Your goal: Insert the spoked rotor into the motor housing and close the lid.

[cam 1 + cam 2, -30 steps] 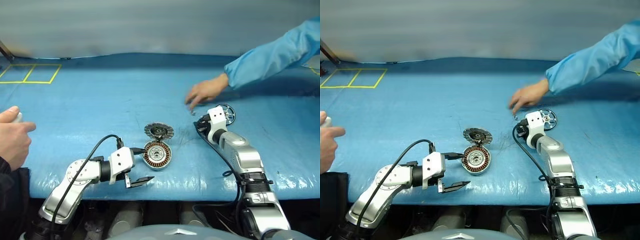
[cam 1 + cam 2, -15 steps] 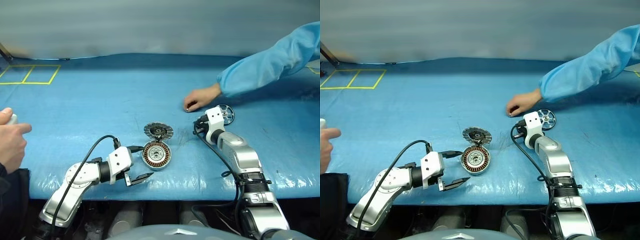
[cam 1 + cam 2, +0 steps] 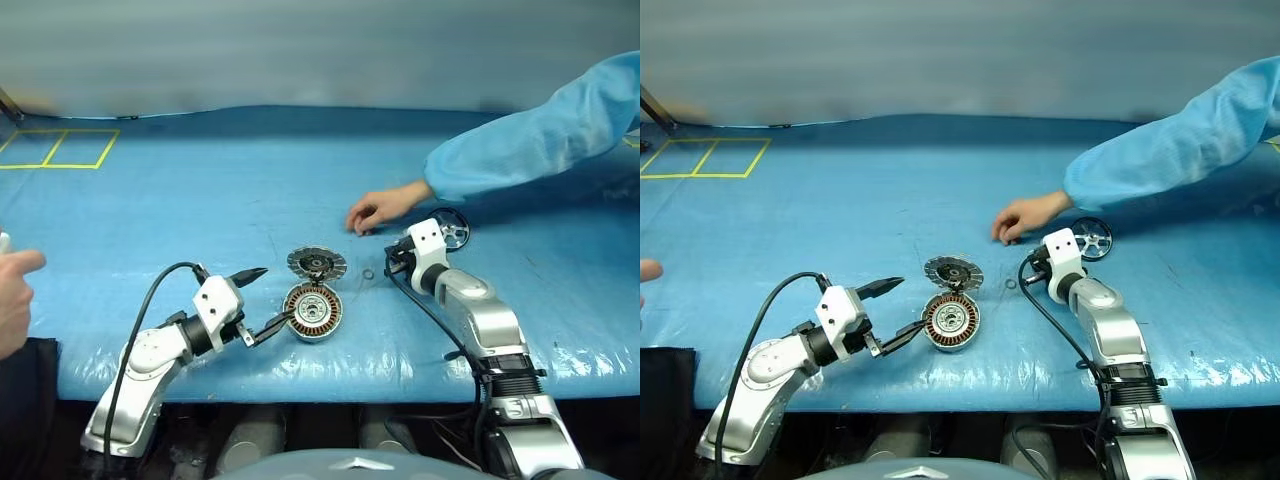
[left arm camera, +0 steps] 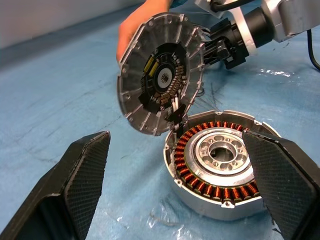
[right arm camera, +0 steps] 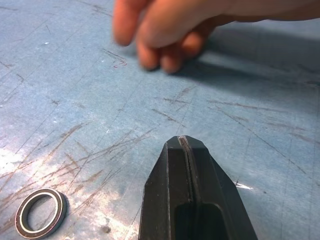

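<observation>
Progress so far is slim — you have the motor housing open and nothing yet inside it. Take the housing as your landmark and read across from its left. Just left of it sits your left gripper, its two black fingers spread wide, one tip raised above the table and the other almost at the housing's near-left rim; whether it touches, I cannot tell. In the left wrist view the copper windings and the empty bright centre show plainly, so the well is free to take the rotor. On the housing's far rim the lid stands tipped up, slotted face toward you, not closed. Right of the housing, a small loose ring lies on the blue table cover. Further right your right gripper has its fingers pressed together on nothing, pointing at bare cover. A person's hand rests beyond it. Well right of the housing, just behind your right wrist, the spoked rotor lies flat — ungrasped. Left to do, as I judge it: pick up the rotor, seat it, swing the lid down.
</observation>
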Controlling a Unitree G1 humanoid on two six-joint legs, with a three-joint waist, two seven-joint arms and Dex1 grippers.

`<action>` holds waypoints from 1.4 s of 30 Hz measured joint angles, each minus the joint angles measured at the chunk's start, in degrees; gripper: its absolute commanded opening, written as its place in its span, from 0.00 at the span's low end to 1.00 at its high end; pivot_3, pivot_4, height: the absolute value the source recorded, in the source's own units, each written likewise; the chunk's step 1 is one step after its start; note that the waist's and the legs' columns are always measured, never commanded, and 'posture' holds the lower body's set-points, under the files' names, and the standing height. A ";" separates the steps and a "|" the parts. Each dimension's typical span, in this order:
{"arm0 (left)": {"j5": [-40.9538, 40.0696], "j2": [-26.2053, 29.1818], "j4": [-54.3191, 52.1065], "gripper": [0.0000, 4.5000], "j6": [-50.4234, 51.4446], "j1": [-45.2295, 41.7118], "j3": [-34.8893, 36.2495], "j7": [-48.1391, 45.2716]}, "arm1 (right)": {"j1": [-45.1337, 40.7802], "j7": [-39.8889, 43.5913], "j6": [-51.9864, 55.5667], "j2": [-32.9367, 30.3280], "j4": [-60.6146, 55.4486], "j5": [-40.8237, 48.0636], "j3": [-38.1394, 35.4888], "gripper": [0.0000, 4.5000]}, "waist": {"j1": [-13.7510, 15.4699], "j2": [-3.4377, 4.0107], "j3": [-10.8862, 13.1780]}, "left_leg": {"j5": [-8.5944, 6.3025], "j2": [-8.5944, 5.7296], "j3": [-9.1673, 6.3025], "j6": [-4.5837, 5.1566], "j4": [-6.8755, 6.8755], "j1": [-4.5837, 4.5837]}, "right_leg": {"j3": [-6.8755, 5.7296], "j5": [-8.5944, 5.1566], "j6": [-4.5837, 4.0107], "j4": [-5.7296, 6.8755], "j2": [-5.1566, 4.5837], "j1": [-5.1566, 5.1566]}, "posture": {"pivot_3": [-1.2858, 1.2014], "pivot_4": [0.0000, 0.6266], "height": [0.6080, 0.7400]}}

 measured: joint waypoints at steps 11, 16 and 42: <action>-5.85 0.22 -1.96 1.00 3.95 3.58 3.72 0.55 | 7.29 3.63 -0.04 -1.00 -8.60 3.41 -0.51 0.34 | 0.22 -0.04 0.02 | -0.07 0.01 0.00 -0.07 -0.08 -0.03 | 0.00 -0.18 -0.01 -0.07 -0.04 0.00 | 0.52 0.24 1.00; -6.66 0.32 -2.30 1.00 4.53 3.32 4.38 0.54 | 12.80 8.47 -1.03 -1.21 -16.02 8.35 -0.71 0.34 | 0.10 -0.05 0.03 | -0.07 0.08 0.09 -0.08 -0.12 -0.06 | 0.05 -0.24 -0.10 -0.06 -0.07 0.01 | 0.52 0.24 1.00; -5.80 -0.34 -1.98 1.00 3.58 2.52 3.02 1.15 | 11.83 9.56 -6.46 -1.19 -13.70 4.63 7.73 0.47 | 0.20 -0.12 0.07 | -0.19 0.14 0.17 -0.23 -0.15 -0.05 | -0.03 -0.28 -0.18 -0.07 -0.06 -0.06 | 0.52 0.24 1.00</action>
